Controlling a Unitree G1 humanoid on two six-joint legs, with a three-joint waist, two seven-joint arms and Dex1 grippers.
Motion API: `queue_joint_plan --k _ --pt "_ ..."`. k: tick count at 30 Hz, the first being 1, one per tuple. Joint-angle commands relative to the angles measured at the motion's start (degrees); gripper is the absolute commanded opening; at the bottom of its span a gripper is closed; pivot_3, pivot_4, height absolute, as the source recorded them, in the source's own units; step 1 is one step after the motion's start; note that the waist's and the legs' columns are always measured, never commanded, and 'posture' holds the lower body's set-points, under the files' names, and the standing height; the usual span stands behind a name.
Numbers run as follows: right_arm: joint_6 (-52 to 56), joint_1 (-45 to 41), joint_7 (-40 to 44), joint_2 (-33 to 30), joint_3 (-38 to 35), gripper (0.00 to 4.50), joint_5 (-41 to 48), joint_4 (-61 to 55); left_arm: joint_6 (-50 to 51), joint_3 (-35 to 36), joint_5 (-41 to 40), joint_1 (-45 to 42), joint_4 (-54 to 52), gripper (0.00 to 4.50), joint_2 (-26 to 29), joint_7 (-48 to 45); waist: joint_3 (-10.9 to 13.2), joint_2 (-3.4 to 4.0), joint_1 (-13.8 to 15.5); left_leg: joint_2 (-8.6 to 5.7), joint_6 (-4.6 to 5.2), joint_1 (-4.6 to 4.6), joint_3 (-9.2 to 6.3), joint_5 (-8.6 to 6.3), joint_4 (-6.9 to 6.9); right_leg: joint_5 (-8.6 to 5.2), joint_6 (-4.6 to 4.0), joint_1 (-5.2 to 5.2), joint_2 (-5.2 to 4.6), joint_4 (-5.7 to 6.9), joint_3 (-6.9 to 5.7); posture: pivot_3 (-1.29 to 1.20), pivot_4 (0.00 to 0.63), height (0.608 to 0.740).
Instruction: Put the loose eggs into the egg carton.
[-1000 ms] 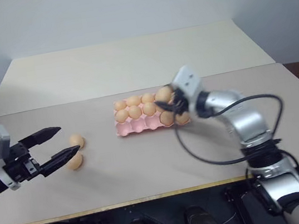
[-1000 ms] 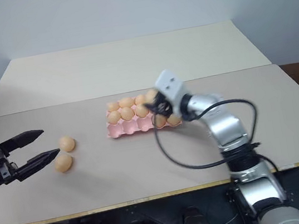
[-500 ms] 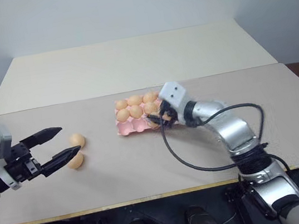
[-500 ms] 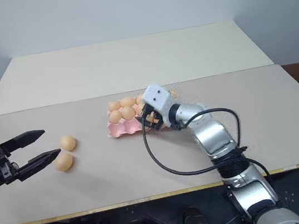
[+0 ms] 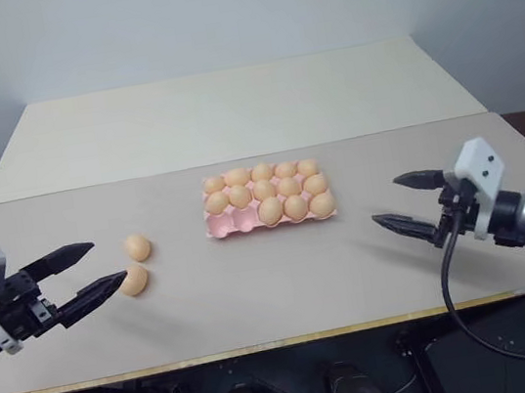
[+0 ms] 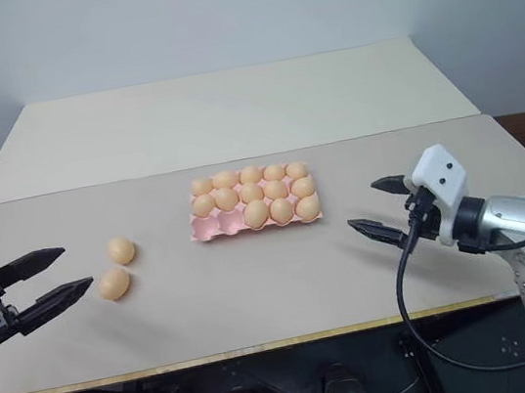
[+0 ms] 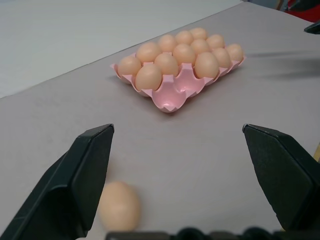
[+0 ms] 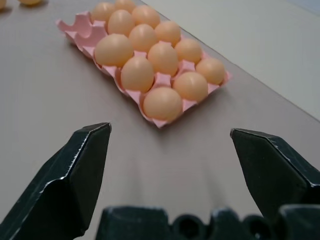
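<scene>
A plain pale wall backs the beige surface (image 5: 230,112), which has a seam running across its width. The pink egg carton (image 5: 223,224) lies near the middle, its two cups at the near left corner bare and the rest filled with eggs. Two loose eggs (image 5: 136,247) lie well to the left of the carton, close together. The left gripper (image 5: 88,270) hovers just beside them, jaws spread. The right gripper (image 5: 408,201) hangs right of the carton, pointing toward it, jaws spread and holding nothing.
</scene>
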Motion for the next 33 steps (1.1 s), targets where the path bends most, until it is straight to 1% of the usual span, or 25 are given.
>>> queue_joint_plan --k 1,2,3,5,7,8,11,13,18,21,24,27,29,31,32,33 --pt "-3.2 -0.6 -0.3 -0.7 0.2 4.45 0.8 -1.6 -0.3 0.6 0.5 -0.2 -1.3 4.50 0.0 1.8 0.0 0.00 0.1 -0.01 0.00 0.00 0.00 0.00 0.00 0.00 0.00 -0.01 0.00 0.01 0.00 0.00 0.150 0.740" --pt "-3.5 -1.2 -0.9 -0.6 0.5 4.45 0.7 -1.2 0.7 0.1 1.7 0.2 -1.9 4.50 0.4 3.8 0.0 0.00 0.1 -0.01 0.00 -0.02 0.00 0.00 0.00 0.00 0.00 -0.02 0.00 0.00 0.01 0.00 0.150 0.740" --pt "-3.7 -1.8 -1.2 -0.6 0.6 4.45 0.7 -0.8 1.7 -0.9 3.6 0.4 -3.3 4.50 0.0 7.7 0.0 0.00 0.2 -0.01 0.00 -0.03 0.00 0.00 0.00 0.00 0.00 -0.02 0.00 -0.01 0.01 0.00 0.150 0.740" --pt "-4.2 -2.7 -2.0 -0.7 0.8 4.45 0.5 -0.2 7.2 -2.6 5.1 1.5 -7.7 4.50 -0.6 15.6 0.0 0.00 0.4 -0.03 0.00 -0.07 -0.02 0.00 0.00 0.00 0.00 -0.03 -0.03 -0.03 0.01 0.00 0.150 0.740" --pt "-4.7 -2.8 -2.1 -1.1 1.1 4.45 0.1 0.1 10.1 -4.3 6.4 2.7 -12.2 4.50 -2.4 21.4 0.0 0.00 0.5 -0.04 0.00 -0.11 -0.05 0.00 0.01 0.00 0.01 -0.04 -0.05 -0.08 0.00 0.00 0.150 0.740" --pt "-4.8 -2.8 -2.3 -1.3 1.2 4.45 0.0 0.1 12.1 -4.6 5.5 2.6 -13.8 4.50 -3.7 24.1 0.0 -0.01 0.5 -0.05 0.00 -0.12 -0.06 0.00 0.01 0.00 0.01 -0.05 -0.07 -0.06 0.00 0.00 0.150 0.740" --pt "-4.2 -3.1 -2.5 -1.9 1.4 4.45 0.7 -0.3 19.2 -7.9 5.7 -0.1 -16.1 4.50 -6.6 33.2 0.0 -0.01 0.7 -0.05 -0.01 -0.14 -0.09 0.00 0.02 0.00 0.01 -0.07 -0.08 -0.02 -0.02 0.00 0.150 0.740" --pt "-3.7 -3.7 -2.6 -2.3 1.5 4.45 1.4 -0.6 22.6 -11.1 7.6 -3.0 -15.6 4.50 -7.7 38.2 0.0 -0.02 0.9 -0.08 -0.01 -0.10 -0.10 0.00 0.03 0.00 0.01 -0.03 -0.08 0.04 -0.03 0.00 0.150 0.740" --pt "-3.1 -4.9 -3.0 -3.1 1.5 4.45 2.4 -0.9 28.4 -16.4 10.2 -12.4 -10.5 4.50 -12.1 47.0 0.0 -0.04 1.0 -0.13 -0.01 -0.11 -0.11 0.00 0.05 0.01 0.02 -0.01 -0.11 0.01 -0.06 0.00 0.150 0.740" --pt "-2.3 -4.6 -3.9 -3.2 1.0 4.45 3.2 -2.5 31.8 -21.1 12.5 -16.7 -7.0 4.50 -12.4 48.9 0.0 -0.05 1.2 -0.14 -0.01 -0.15 -0.11 0.00 0.05 0.01 0.02 -0.06 -0.10 0.01 -0.06 0.00 0.150 0.740" --pt "-1.9 -3.9 -5.3 -3.3 0.5 4.50 3.7 -3.8 37.2 -22.7 13.8 -20.5 -3.8 3.92 -13.3 51.2 0.0 -0.05 1.1 -0.14 -0.01 -0.21 -0.11 0.00 0.05 0.01 0.02 -0.11 -0.10 0.02 -0.05 0.00 0.150 0.740" --pt "-1.6 -3.6 -7.4 -3.1 -0.4 4.50 3.5 -4.2 35.0 -24.0 15.5 -21.1 -2.6 3.04 -12.5 49.8 0.0 -0.06 1.0 -0.14 -0.01 -0.20 -0.12 0.00 0.06 0.01 0.02 -0.11 -0.10 0.03 -0.05 0.00 0.150 0.740" --pt "-1.2 -3.7 -8.5 -3.0 -0.9 4.50 3.6 -4.2 35.0 -23.0 15.2 -22.1 -2.3 2.42 -12.5 48.6 0.0 -0.06 1.0 -0.13 -0.02 -0.18 -0.11 0.01 0.06 0.01 0.02 -0.11 -0.10 0.04 -0.04 0.00 0.150 0.740" --pt "-0.8 -3.8 -9.4 -2.9 -1.3 4.50 3.9 -4.2 34.0 -22.6 14.3 -21.8 -3.8 1.86 -10.7 45.5 0.0 -0.07 1.1 -0.13 -0.02 -0.19 -0.11 0.01 0.06 0.01 0.02 -0.11 -0.10 0.04 -0.05 0.00 0.150 0.740" --pt "-0.4 -3.7 -9.8 -2.8 -1.5 4.50 4.2 -4.4 32.7 -22.9 14.1 -20.7 -5.7 1.75 -8.3 42.7 0.0 -0.07 1.1 -0.13 -0.02 -0.20 -0.11 0.01 0.06 0.01 0.02 -0.11 -0.09 0.03 -0.05 0.00 0.150 0.740" --pt "-0.4 -3.5 -10.1 -2.8 -1.7 4.50 4.3 -4.5 30.1 -23.2 14.0 -19.1 -8.1 1.75 -5.7 38.9 0.0 -0.09 0.9 -0.13 -0.02 -0.21 -0.11 0.01 0.06 0.01 0.02 -0.12 -0.10 0.02 -0.05 0.00 0.150 0.740"
